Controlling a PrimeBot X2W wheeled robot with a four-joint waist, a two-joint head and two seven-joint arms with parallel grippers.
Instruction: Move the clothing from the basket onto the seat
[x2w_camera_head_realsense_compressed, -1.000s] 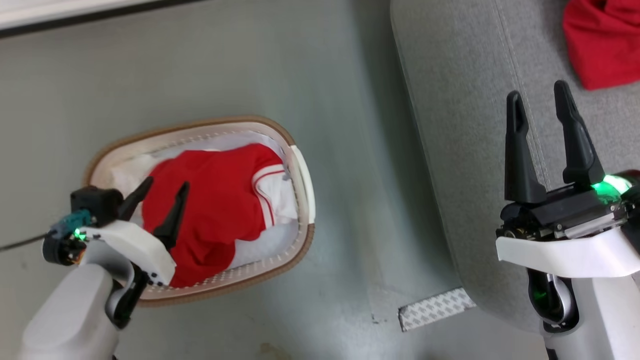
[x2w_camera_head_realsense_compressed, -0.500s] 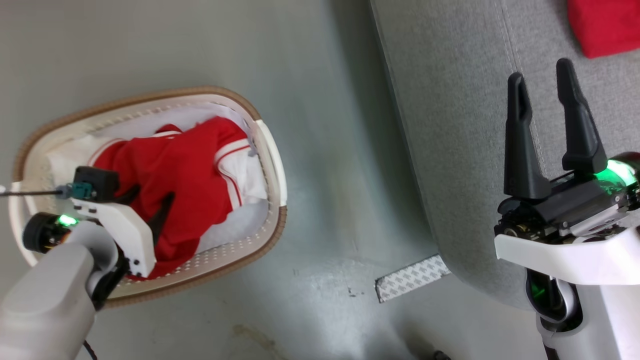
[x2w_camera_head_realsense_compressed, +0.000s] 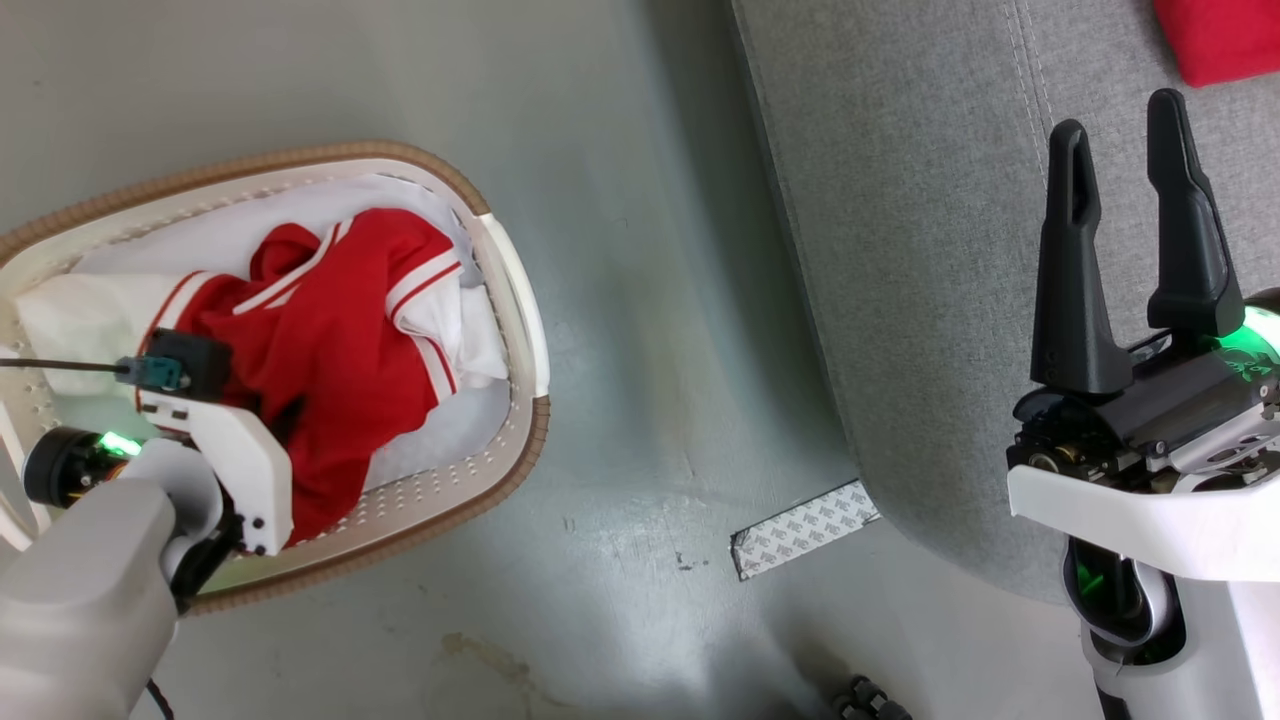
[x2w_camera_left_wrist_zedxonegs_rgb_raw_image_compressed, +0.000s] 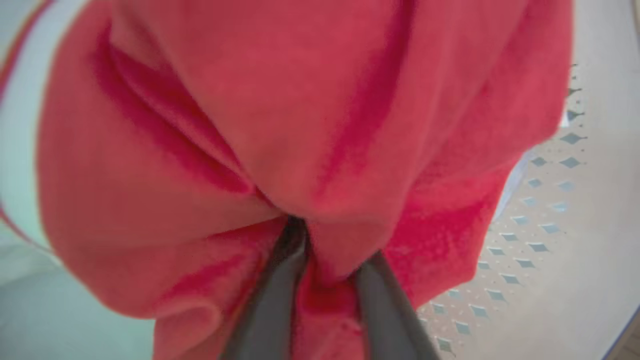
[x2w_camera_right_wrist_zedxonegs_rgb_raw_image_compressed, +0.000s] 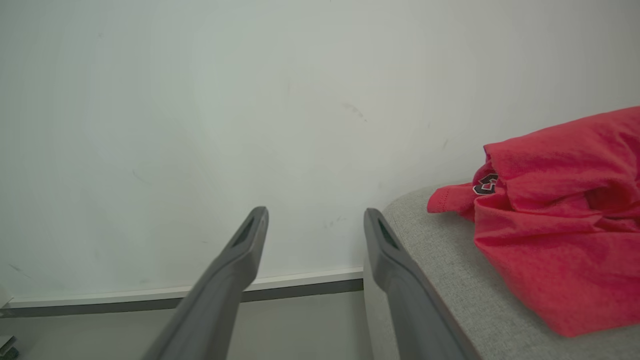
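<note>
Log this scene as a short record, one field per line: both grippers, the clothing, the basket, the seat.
left gripper: fingers closed on a fold of the basket garment
right gripper: open, empty, at the edge of the seat
basket: on the floor beside the seat, holding the basket garment
seat garment: red, lying on the seat, untouched

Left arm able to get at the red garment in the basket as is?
Probably yes: the left gripper is down in the basket, red garment bunched between its fingers; nothing covers it.
</note>
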